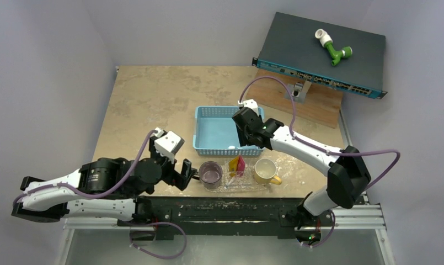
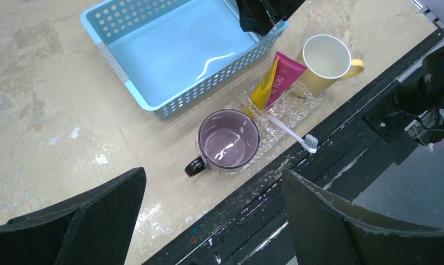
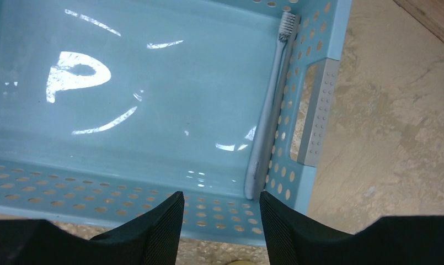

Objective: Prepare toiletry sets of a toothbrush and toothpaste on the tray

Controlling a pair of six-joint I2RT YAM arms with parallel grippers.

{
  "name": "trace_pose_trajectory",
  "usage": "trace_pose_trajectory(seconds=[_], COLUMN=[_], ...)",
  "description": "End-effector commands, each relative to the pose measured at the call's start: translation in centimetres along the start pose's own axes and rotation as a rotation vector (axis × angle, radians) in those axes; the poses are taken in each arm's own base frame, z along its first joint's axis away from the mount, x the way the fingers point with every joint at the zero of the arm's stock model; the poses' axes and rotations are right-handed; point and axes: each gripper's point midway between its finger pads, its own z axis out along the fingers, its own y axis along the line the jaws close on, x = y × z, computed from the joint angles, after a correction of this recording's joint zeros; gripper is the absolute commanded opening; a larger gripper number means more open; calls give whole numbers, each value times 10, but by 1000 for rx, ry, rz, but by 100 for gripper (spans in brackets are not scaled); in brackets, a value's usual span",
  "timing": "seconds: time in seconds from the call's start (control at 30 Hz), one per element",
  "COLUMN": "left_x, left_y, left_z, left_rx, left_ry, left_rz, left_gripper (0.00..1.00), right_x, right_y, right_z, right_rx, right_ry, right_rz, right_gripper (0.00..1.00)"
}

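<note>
Right wrist view: right gripper (image 3: 219, 223) is hovering over the basket (image 3: 324, 27), fingers partly spread and pinching nothing. It is lining up on the toothbrush (image 3: 269, 110) lying flat against the basket's side wall, handle end in the corner. Likely a tight pick, since the wall is crowding one finger.

Left gripper (image 2: 208, 221) is sitting spread wide and empty beside the purple mug (image 2: 229, 141).

Tray (image 2: 297, 105) is lying along the table's (image 2: 43, 110) near edge, carrying yellow toothpaste (image 2: 262, 88), pink toothpaste (image 2: 285, 74) and a second toothbrush (image 2: 290, 132). So one set is probably missing its brush.
</note>
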Motion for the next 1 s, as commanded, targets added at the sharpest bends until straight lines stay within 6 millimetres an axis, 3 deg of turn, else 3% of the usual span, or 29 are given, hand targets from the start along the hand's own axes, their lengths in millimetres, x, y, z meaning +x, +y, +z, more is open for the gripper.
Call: trace_pose_trajectory(seconds=[0.0,0.33,0.73,0.97], left_x=[9,24,34,35], left_y=[11,23,34,37], left_z=[-3,-3,-3,-5], left_rx=[-24,-56,-75,-72], left_ry=[13,26,14,6], left_rz=[-11,2,-2,-10], left_gripper=[93,94,95,95], right_x=[-3,10,-4,-7], right_y=[-2,-16,-44,-45], right_z=[7,34,64,84], right_rx=[4,71,149,160], right_ry=[7,97,125,148], right_rz=[7,-19,-19,-31], right_gripper=[55,55,54,54])
